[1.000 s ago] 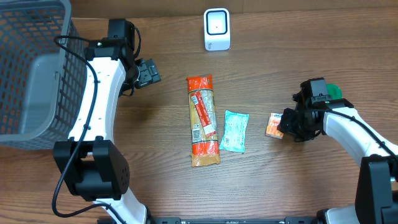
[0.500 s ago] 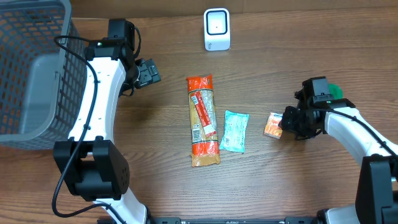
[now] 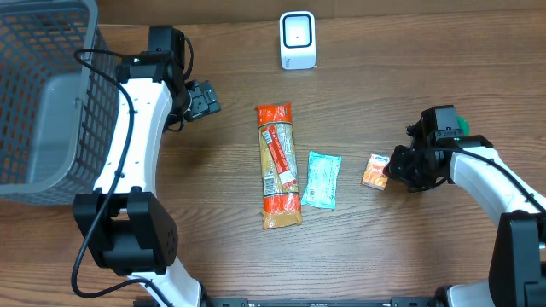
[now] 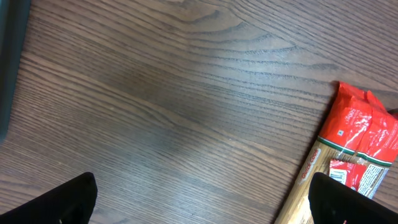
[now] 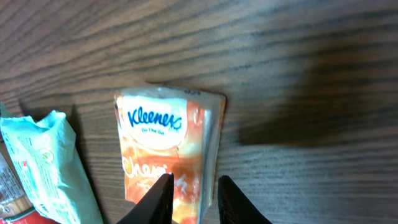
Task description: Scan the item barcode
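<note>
A small orange Kleenex tissue pack (image 3: 374, 170) lies on the table at the right, and in the right wrist view the tissue pack (image 5: 163, 146) fills the middle. My right gripper (image 3: 391, 169) is partly open over its right edge, one finger on the orange face and one just past the clear seam (image 5: 194, 182). The white barcode scanner (image 3: 298, 40) stands at the back centre. My left gripper (image 3: 205, 100) hangs wide open over bare wood (image 4: 204, 198), left of a long red pasta pack (image 3: 278, 166).
A teal packet (image 3: 322, 180) lies between the pasta pack and the tissue pack. A grey wire basket (image 3: 34, 94) fills the far left. A green object (image 3: 460, 124) sits behind my right wrist.
My right wrist has shifted slightly to the right and the tissue pack has edged a little left. The left arm has not moved.
</note>
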Available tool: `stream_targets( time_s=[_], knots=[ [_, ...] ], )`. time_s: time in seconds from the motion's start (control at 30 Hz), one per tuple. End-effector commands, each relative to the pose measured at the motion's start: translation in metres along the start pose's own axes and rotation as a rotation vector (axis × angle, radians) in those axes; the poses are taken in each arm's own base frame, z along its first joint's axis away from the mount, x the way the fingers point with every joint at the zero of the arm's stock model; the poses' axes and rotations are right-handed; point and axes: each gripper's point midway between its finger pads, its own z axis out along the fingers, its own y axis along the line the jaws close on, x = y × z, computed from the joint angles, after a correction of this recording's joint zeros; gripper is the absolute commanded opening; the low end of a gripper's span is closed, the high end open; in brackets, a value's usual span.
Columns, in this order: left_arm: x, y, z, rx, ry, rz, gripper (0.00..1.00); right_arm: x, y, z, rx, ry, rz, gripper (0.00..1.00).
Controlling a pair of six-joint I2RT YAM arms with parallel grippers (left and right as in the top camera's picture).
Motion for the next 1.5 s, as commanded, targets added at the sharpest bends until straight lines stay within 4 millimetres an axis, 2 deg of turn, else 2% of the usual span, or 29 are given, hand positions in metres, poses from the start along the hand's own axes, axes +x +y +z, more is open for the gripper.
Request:
stream_targets(
  time_s=[0.0, 0.27, 0.63, 1.2, 1.37, 1.47],
  knots=[
    [-0.006, -0.002, -0.013, 0.015, -0.038, 0.017, 1.00, 0.001, 0.001, -0.001, -0.013, -0.016, -0.016, 0.25],
    [-0.006, -0.002, -0.013, 0.015, -0.038, 0.017, 1.00, -0.010, 0.005, 0.001, -0.034, -0.069, -0.028, 0.22],
    [-0.006, -0.002, -0.013, 0.015, -0.038, 0.017, 1.00, 0.003, -0.005, 0.012, -0.028, -0.052, -0.018, 0.22],
    [-0.006, -0.002, -0.013, 0.015, -0.038, 0.017, 1.00, 0.004, -0.006, 0.014, -0.027, -0.051, -0.015, 0.22],
    [-0.006, -0.002, -0.013, 0.015, -0.038, 0.017, 0.99, 0.000, -0.022, 0.014, 0.061, -0.082, -0.011, 0.17],
    [-0.006, -0.002, -0.013, 0.015, -0.038, 0.017, 1.00, 0.002, -0.023, 0.014, 0.066, -0.079, -0.009, 0.17]
  ],
)
